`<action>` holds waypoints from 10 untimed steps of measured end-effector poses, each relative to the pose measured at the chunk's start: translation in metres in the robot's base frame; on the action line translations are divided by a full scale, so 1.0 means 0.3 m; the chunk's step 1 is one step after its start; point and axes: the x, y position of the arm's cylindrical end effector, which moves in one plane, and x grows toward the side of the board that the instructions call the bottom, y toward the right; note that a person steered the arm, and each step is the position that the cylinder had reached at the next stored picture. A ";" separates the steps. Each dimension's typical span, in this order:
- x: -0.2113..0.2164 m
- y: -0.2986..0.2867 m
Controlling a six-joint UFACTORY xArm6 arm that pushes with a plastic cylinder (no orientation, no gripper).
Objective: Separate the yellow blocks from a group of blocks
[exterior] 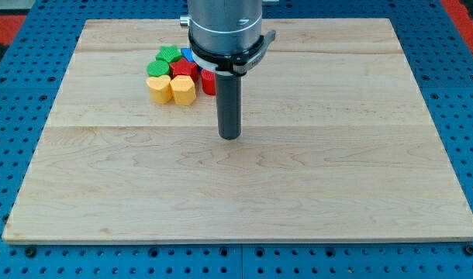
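Observation:
Two yellow blocks sit side by side at the near edge of a cluster at the view's upper left: a yellow heart-like block (159,87) on the left and a yellow hexagonal block (184,90) on the right. Behind them lie a green block (157,69), a green star block (170,54), a red block (184,69), a blue block (188,56) and a red cylinder (208,81), partly hidden by the rod. My tip (230,136) rests on the board to the right of and below the cluster, apart from all blocks.
The wooden board (337,155) lies on a blue perforated table (19,39). The arm's grey flange (225,31) hangs over the board's top centre and hides part of the cluster.

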 end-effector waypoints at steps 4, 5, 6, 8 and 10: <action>-0.125 -0.026; -0.166 -0.024; -0.187 -0.003; -0.254 -0.139; -0.333 -0.266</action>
